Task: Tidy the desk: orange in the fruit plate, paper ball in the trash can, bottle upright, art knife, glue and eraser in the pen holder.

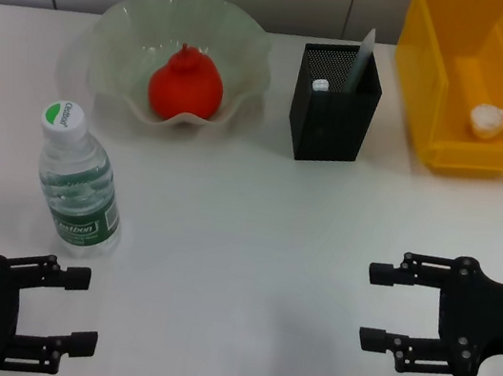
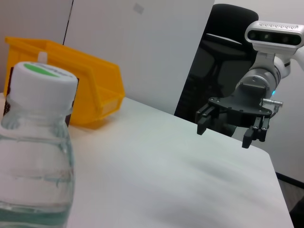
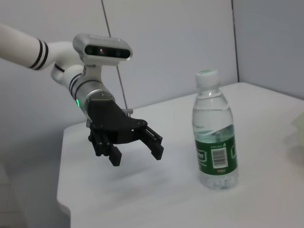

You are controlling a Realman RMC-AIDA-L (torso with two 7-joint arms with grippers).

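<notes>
Sitting in the fruit plate (image 1: 114,25) at 11 o'clock, the orange (image 1: 184,86) is seen. The paper ball (image 1: 487,120) is held by the trash can (image 1: 434,79) at 2 o'clock. The pen holder (image 1: 333,115) at 12 is loaded with two items. The bottle (image 1: 80,182) is stood upright at 9. The left gripper (image 1: 76,310) and right gripper (image 1: 381,306) are spread, holding nothing.

Clear plastic bottle (image 1: 78,183), black mesh holder (image 1: 336,91)
</notes>
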